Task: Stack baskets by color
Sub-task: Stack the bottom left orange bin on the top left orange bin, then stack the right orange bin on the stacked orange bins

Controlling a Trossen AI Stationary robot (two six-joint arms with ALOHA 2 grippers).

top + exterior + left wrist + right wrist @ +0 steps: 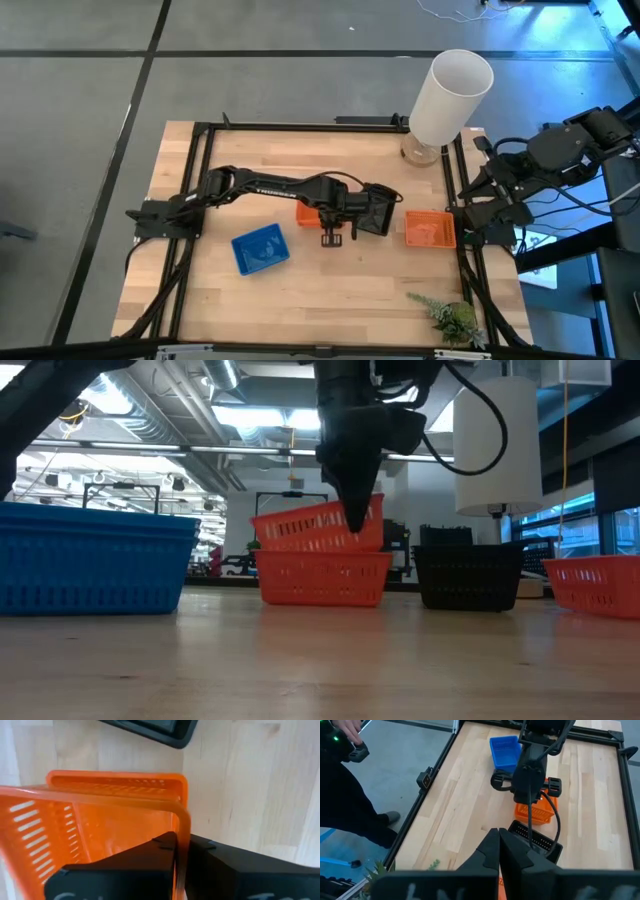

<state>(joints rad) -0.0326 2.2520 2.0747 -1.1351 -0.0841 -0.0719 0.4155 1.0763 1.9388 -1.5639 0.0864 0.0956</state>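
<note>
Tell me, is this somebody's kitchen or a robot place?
Probably a robot lab or workshop, not a kitchen. A framed wooden table holds two dark robot arms, bare pipes and strip lights run overhead, and equipment racks stand behind.

stacked basket pair (pixel 308 212) mid-table | baskets left (pixel 260 248), right (pixel 429 229) | cylinder (pixel 449 97) behind

A lab or workshop: a wooden table (pixel 250 160) framed with black rails, grey floor, exposed ceiling ducts (pixel 150 420) (strip lights too), cables.

Tilted orange basket (pixel 318 525) atop another (pixel 322 577), blue (pixel 95 557), black (pixel 468 575) apart
</note>
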